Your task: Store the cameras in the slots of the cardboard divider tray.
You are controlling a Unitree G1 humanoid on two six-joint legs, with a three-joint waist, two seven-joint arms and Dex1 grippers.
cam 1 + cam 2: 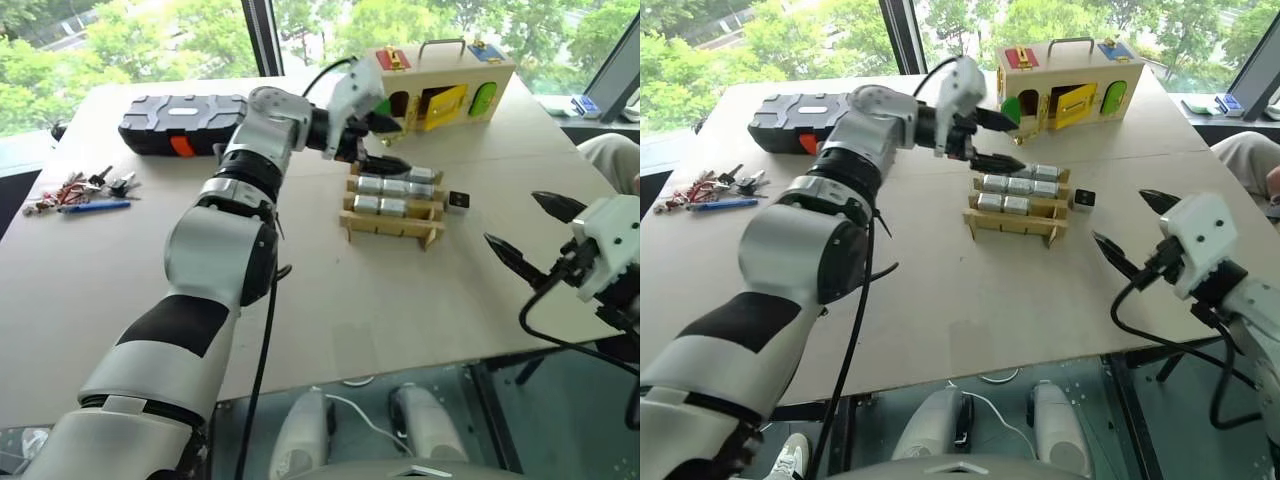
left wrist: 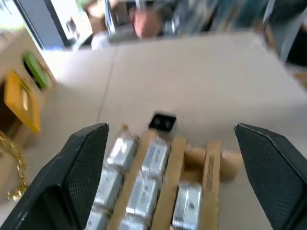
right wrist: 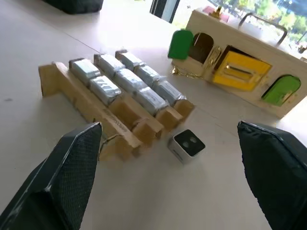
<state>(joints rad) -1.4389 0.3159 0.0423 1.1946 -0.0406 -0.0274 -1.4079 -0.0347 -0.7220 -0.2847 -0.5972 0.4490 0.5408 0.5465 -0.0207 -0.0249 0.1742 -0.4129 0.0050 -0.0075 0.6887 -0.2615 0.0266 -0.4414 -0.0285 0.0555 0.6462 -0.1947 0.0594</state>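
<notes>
Cardboard divider tray (image 1: 392, 208) centre frame, most slots filled; last camera (image 1: 458, 200) loose on bench just right of it; left gripper (image 1: 378, 143) empty, spread above tray; right gripper (image 1: 522, 233) spread, empty; approach squarely, pinch sides.

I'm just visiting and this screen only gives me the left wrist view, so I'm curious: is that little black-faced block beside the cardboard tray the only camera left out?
Observer: Yes. In the head views the loose camera is the only one on the table outside the cardboard divider tray.
Operator: Is the other arm doing anything?
Observer: The right gripper hangs open and empty by the table's right edge, on the loose camera's side of the tray.
Operator: Anything else on the table?
Observer: A black case sits at the far left, with keys and a blue pen nearer the left edge.
</notes>
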